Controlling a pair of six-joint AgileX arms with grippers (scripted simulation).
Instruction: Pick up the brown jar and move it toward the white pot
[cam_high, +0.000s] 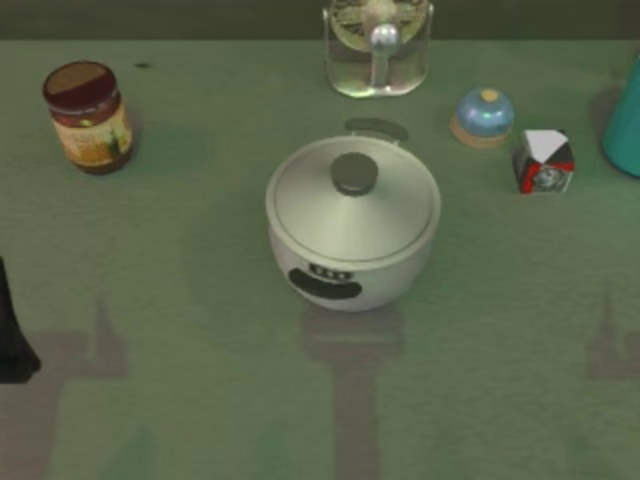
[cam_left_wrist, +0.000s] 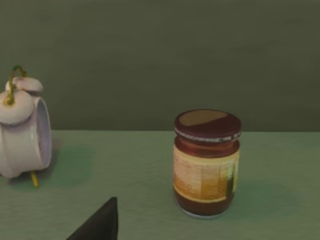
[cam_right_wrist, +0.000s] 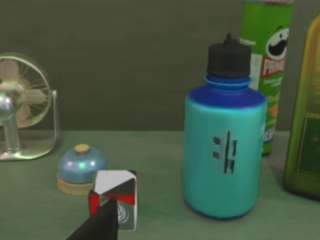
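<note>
On a green table, the brown jar stands upright at the far left, well apart from the white pot at centre. The left gripper sits at the left edge; whether its fingers are apart or together cannot be told.

I count one brown jar near the table's far left corner and one white pot at the middle. Along the far edge I see one small fan, one service bell, and one red, white and black carton. At the right edge stands one teal bottle, one green crisp can and one olive bottle. One white alarm clock shows beside the jar.
</note>
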